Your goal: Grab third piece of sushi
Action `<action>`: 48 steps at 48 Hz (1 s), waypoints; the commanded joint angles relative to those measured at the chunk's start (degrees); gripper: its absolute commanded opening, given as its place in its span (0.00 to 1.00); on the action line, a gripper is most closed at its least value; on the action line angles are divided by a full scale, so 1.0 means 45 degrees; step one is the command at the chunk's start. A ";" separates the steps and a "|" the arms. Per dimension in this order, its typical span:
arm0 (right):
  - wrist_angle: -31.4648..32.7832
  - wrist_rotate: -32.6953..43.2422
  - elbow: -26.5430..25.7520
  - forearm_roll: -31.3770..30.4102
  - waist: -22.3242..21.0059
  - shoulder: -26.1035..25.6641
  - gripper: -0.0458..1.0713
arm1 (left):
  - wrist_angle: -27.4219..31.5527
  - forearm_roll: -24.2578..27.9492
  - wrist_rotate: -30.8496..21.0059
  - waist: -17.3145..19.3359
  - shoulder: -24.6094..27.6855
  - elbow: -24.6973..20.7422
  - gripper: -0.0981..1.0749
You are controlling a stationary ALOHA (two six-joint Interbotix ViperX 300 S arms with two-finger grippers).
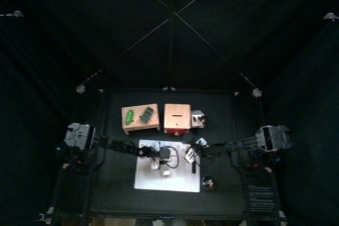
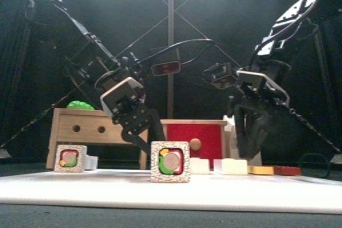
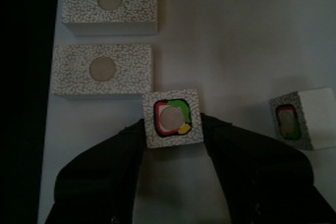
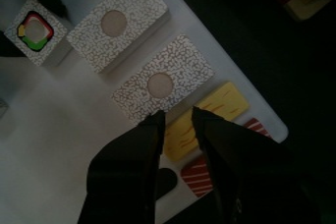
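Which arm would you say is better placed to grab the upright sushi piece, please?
Left: its gripper already straddles the sushi piece with open jaws. The right gripper hangs over the speckled blocks.

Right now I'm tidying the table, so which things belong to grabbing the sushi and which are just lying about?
Job:
sushi piece between the left pincer's jaws
sushi piece to the side
left pincer

Lying about:
wooden box
red box
speckled blocks

The left gripper [image 3: 175,159] has its jaws spread round a white speckled sushi block with a red-and-green centre [image 3: 174,122] — bare white mat [image 3: 79,130] lies to both sides. Beyond the fingertips two flat speckled blocks with tan centres [image 3: 102,70] bar the way; another upright block [image 3: 301,118] stands off one jaw.
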 commanded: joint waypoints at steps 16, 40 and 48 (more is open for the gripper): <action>-0.0020 0.0020 -0.0117 -0.0020 -0.0039 -0.0176 0.67 | -0.0293 0.0039 0.0000 -0.0039 -0.1211 0.0410 0.73; -0.0020 0.0000 -0.0215 -0.0020 -0.0059 -0.0176 0.67 | -0.0391 0.0059 0.0020 -0.0059 -0.2246 0.1289 0.72; -0.0020 0.0020 -0.0234 -0.0020 -0.0059 -0.0176 0.67 | -0.0391 0.0059 0.0020 -0.0059 -0.2246 0.1348 0.72</action>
